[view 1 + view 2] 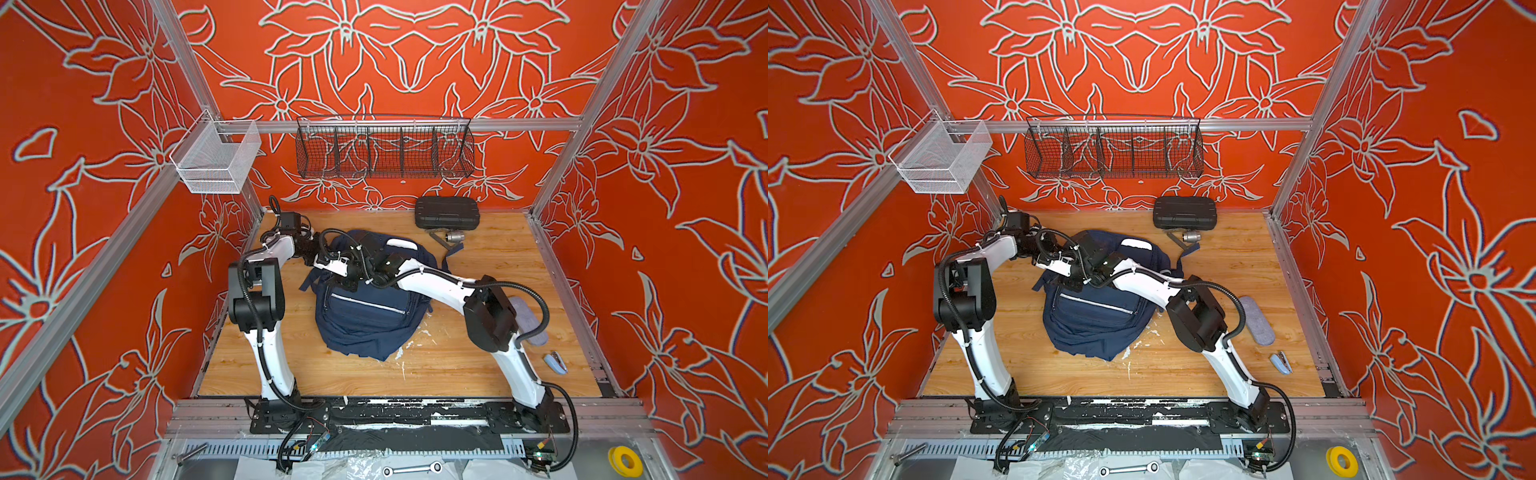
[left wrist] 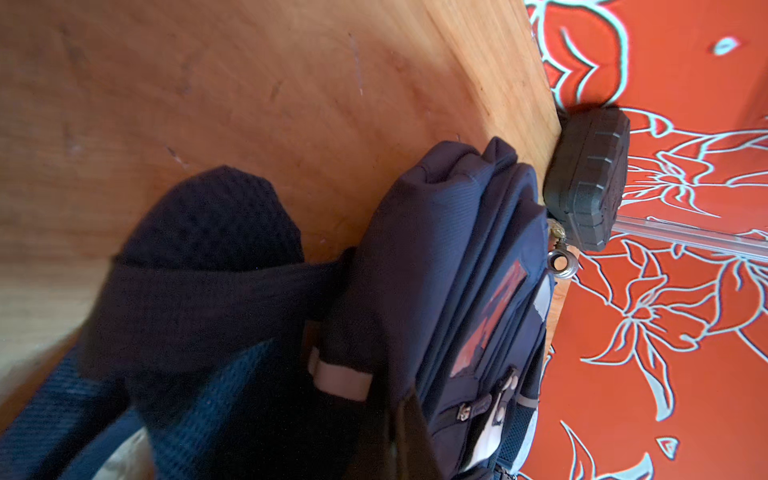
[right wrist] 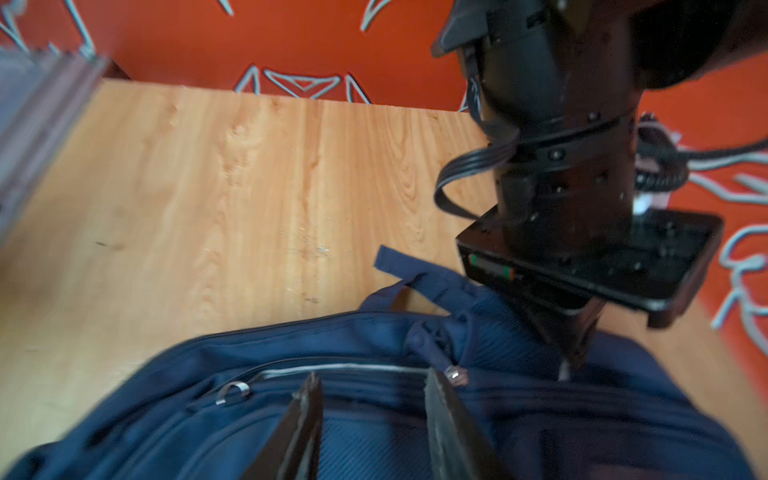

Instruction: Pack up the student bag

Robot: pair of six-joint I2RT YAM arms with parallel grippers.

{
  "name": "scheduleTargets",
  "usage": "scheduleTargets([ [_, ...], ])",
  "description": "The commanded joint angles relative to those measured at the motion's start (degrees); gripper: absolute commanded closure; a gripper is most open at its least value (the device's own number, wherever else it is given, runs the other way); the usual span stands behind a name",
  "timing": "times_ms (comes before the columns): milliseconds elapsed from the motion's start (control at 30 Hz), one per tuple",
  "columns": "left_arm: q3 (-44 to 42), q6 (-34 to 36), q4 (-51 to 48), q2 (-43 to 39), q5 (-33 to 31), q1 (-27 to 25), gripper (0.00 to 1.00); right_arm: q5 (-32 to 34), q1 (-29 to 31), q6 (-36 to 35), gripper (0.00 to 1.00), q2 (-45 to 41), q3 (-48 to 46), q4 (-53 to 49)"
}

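The student bag (image 1: 365, 320) lies flat in the middle of the worktop (image 1: 498, 270), front face up, with its top end toward the rear wall and its lower end toward the arms' bases. Both arms reach in over its upper part. The left hand (image 3: 569, 353) comes down at the bag's top edge, beside a loose strap end, with its fingers pressed together on a fold of the navy fabric. From the left wrist view a dark padded strap fills the foreground, too blurred to show more of that grip. The right hand (image 3: 374, 399) sits low over the front of the bag along the zip line. Its fingers (image 3: 307, 415) stand apart with only the cloth beneath showing between them, and I cannot tell whether the tips touch the cloth. A small metal zip pull (image 3: 455, 376) lies just beside one finger. Behind the bag, against the rear wall, rests a black hard case (image 1: 446, 212), and a small metal cylinder (image 1: 451, 237) lies just in front of it. On the right side of the worktop, well apart from the bag, lies a grey pouch (image 1: 1256, 320), with a blue stapler (image 1: 1281, 362) near it toward the front edge. A black wire basket (image 1: 384, 151) hangs on the rear wall, and a white mesh basket (image 1: 216, 160) hangs at the left corner post.
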Motion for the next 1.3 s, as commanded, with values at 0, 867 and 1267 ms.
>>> scheduleTargets([
  [0, -1.3, 0.0, -0.7, -4.0, 3.6, -1.1, 1.0, 3.7, 0.5, -10.5, 0.56, 2.9, 2.9, -4.4],
  [867, -5.3, -0.8, -1.5, -9.6, 4.7, -3.5, 1.0, 20.5, 2.9, -23.5, 0.64, 8.0, 2.6, 0.6],
  [1267, -6.9, -0.4, -1.9, -10.1, 3.9, -3.7, 1.0, 19.3, 3.9, -22.3, 0.94, 2.7, -6.3, 8.1],
])
